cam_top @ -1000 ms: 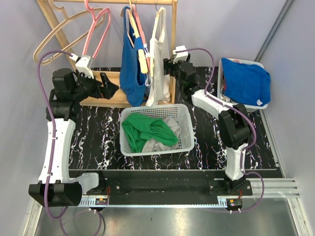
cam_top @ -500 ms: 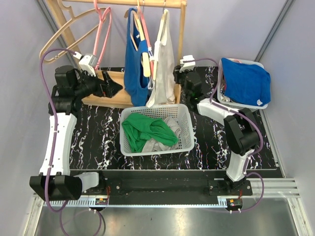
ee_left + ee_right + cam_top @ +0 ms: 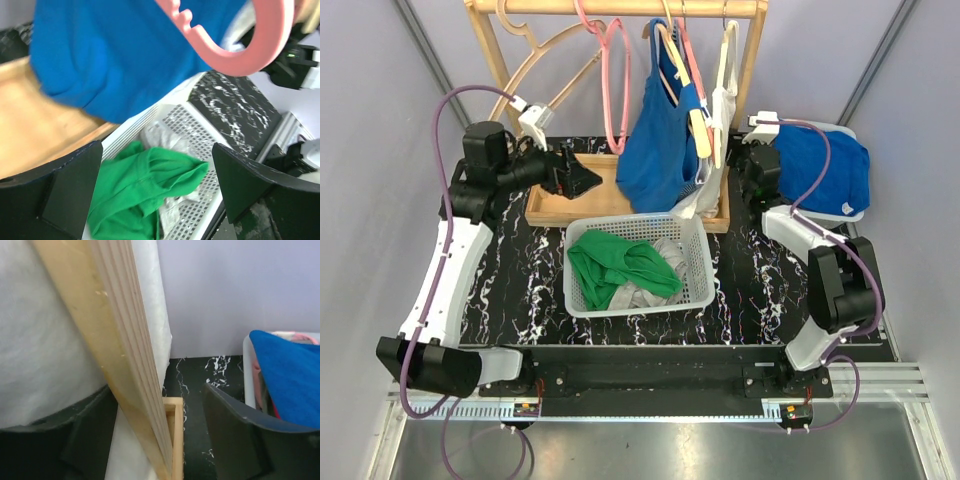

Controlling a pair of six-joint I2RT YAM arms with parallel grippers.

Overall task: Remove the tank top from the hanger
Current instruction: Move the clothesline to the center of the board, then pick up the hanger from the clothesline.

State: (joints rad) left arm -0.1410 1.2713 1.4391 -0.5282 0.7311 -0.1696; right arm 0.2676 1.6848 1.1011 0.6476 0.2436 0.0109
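1. Your left gripper (image 3: 582, 178) is released, fingers wide with nothing between them. It sits just left of the blue tank top (image 3: 655, 160), over the rack's wooden base, beyond the white basket (image 3: 620, 305).
2. Your right gripper (image 3: 150, 435) has its fingers parted around the rack's right post (image 3: 748, 70) and a fold of the white tank top (image 3: 722, 110). No clench shows.
3. Both tops hang on their hangers (image 3: 697, 118) from the rail (image 3: 620, 8), blue left of white.
4. A green garment (image 3: 615, 265) lies in the basket.
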